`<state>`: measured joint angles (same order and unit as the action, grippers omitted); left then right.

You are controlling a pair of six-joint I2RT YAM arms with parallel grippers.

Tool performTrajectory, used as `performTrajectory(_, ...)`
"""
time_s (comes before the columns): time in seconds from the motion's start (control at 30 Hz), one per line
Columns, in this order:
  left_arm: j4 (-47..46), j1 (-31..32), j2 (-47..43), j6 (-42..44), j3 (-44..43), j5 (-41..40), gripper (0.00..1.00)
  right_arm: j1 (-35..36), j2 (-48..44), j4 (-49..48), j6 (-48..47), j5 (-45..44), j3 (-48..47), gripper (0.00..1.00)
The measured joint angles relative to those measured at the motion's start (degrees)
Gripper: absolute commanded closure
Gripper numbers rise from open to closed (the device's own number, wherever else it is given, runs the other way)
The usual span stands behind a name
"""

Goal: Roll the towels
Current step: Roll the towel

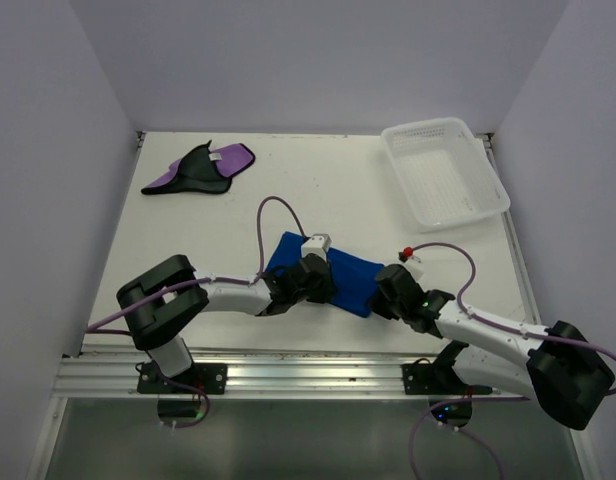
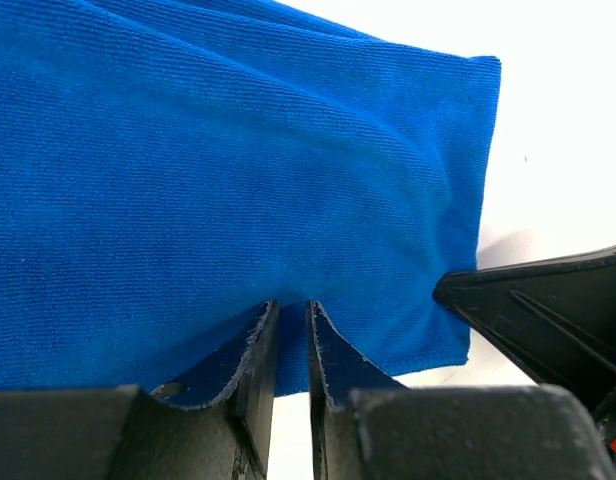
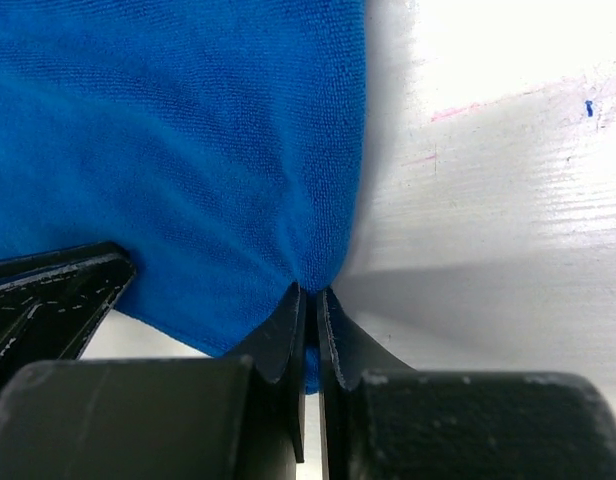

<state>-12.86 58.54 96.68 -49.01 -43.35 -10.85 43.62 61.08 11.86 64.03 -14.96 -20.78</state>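
1. A white counter was seen from above, closed in on three sides by plain pale walls: one to the left, one at the back and one to the right.
2. An aluminium rail was fixed along the counter's near edge, and both arm bases were bolted to it.
3. In the right wrist view, the counter surface was shown as painted white, with faint pink marks and a small blue speck on it.
4. The blue towel was laid flat on the near middle of the counter, between the two arms.
5. The left end effector was held at the towel's near edge, with its fingers drawn almost together over the cloth.
6. The right end effector was clenched on the towel's right-hand corner, and creases in the cloth were drawn towards the pinch.
7. The purple towel was left crumpled at the far left of the counter, its black side partly turned up, well apart from both arms.
8. A white mesh basket was set at the far right corner of the counter.
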Motion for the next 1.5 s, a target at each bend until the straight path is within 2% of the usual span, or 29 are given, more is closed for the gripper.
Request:
performTrajectory(0.4, 0.02, 0.04, 0.00, -0.02, 0.09, 0.00, 0.80, 0.66, 0.31, 8.44, -4.37, -0.07, -7.04, 0.94)
performTrajectory(0.87, 0.02, 0.04, -0.02, -0.02, 0.13, -0.07, 0.80, 3.23, 8.41, 10.03, -7.61, -0.02, -14.03, 0.89)
performTrajectory(0.97, 0.02, 0.04, -0.02, -0.02, 0.13, -0.09, 0.80, 3.54, 9.20, 10.23, -7.72, -0.07, -14.73, 0.82)
performTrajectory(1.33, -0.28, 0.04, -0.28, -0.09, 0.85, -0.28, 0.80, 4.15, 11.37, 9.99, -7.93, -0.02, -16.15, 0.76)
performTrajectory(1.5, -0.22, 0.04, -0.70, -0.09, 1.05, -0.35, 0.80, 4.63, 12.85, 9.84, -7.89, 0.00, -16.87, 0.68)
